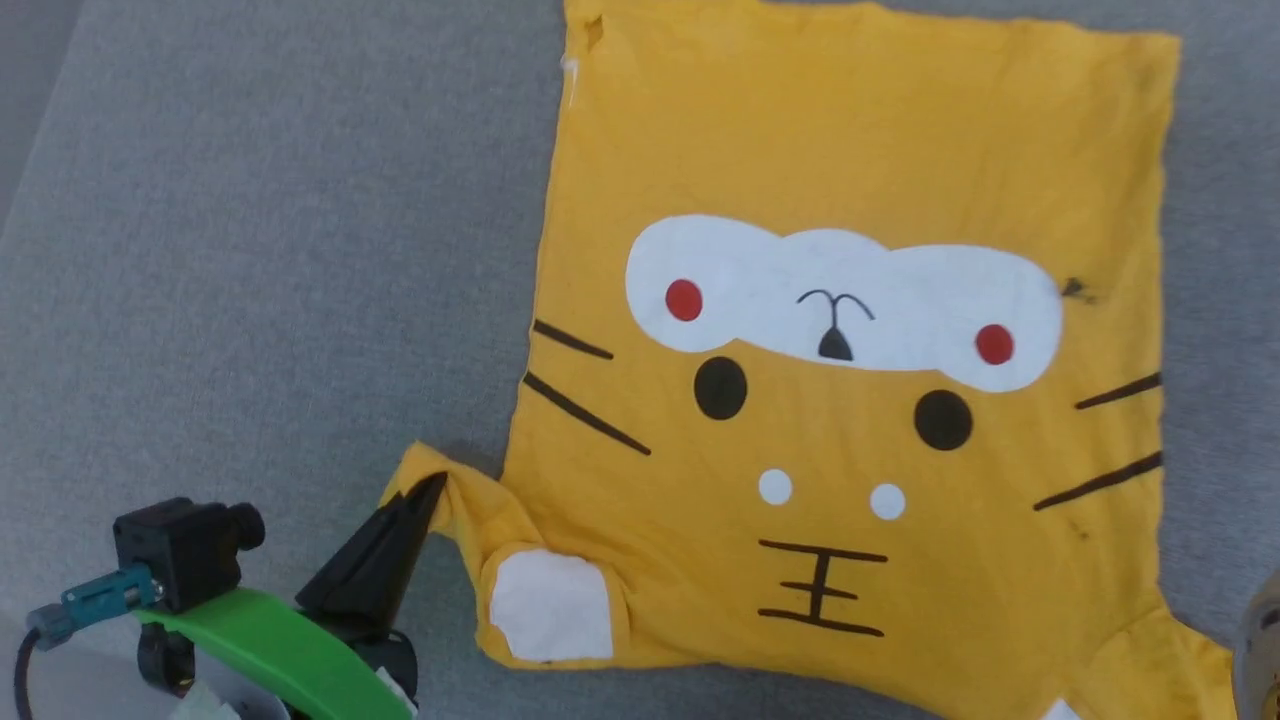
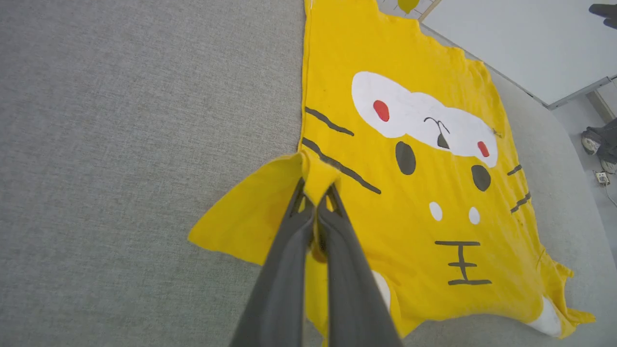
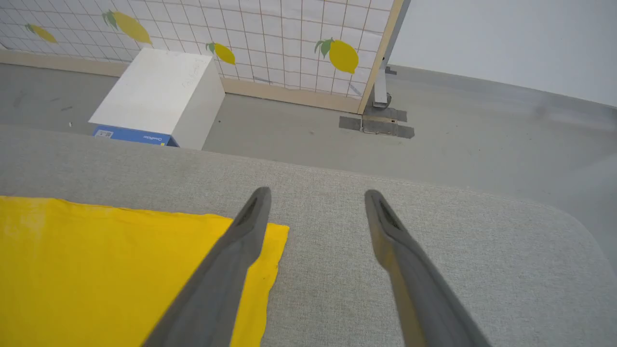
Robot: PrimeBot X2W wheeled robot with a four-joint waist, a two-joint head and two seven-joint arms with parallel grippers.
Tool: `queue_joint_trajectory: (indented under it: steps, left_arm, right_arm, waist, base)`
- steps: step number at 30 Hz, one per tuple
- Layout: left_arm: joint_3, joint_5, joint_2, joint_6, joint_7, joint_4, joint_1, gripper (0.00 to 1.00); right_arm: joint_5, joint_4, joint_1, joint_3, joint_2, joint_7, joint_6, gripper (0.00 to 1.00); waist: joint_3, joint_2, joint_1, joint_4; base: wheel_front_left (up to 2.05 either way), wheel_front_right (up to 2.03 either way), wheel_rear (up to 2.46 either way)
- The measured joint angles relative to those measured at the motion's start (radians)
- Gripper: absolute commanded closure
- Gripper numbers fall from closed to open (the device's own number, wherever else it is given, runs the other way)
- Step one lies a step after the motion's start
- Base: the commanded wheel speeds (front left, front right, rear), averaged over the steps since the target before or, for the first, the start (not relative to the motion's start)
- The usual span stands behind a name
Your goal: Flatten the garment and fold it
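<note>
Yellow garment (image 1: 850, 150), one, shows two red dots (image 1: 684, 299). Left claw (image 2: 315, 193) pinches its sleeve (image 2: 241, 226); right claw (image 3: 315, 195) stands spread.

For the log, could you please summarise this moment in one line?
left gripper shut on garment sleeve; right gripper open; print up

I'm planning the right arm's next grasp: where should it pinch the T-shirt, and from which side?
On the T-shirt, probably the right sleeve tip, approached from the robot's right over the grey surface. It juts past the flat body edge, mirroring the left sleeve the shut left gripper pinches; the right gripper stands open.
</note>
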Motion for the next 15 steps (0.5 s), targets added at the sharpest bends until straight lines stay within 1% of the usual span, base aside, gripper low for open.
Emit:
queue_joint_trajectory:
  steps: [6,13,14,15]
  left_arm:
    - [-0.014,0.000,-0.017,-0.020,-0.020,0.033,-0.025,1.00]
    - [-0.016,-0.003,-0.020,-0.036,-0.032,0.065,-0.039,1.00]
    - [-0.015,-0.004,-0.020,-0.037,-0.033,0.067,-0.041,1.00]
    - [-0.015,-0.005,-0.020,-0.037,-0.034,0.068,-0.043,1.00]
  right_arm:
    - [-0.078,0.091,-0.012,-0.064,0.032,0.035,0.000,0.00]
    - [-0.122,0.125,-0.009,-0.131,0.058,0.042,0.000,0.00]
    - [-0.126,0.126,-0.008,-0.139,0.059,0.042,0.000,0.18]
    - [-0.128,0.125,-0.008,-0.147,0.062,0.042,0.000,0.77]
  waist:
    - [0.081,0.0000,0.0000,0.047]
    - [0.137,0.0000,0.0000,0.096]
    - [0.142,0.0000,0.0000,0.101]
    - [0.146,0.0000,0.0000,0.105]
  base:
    - [0.00,0.00,0.00]
    - [0.00,0.00,0.00]
    - [0.00,0.00,0.00]
    - [0.00,0.00,0.00]
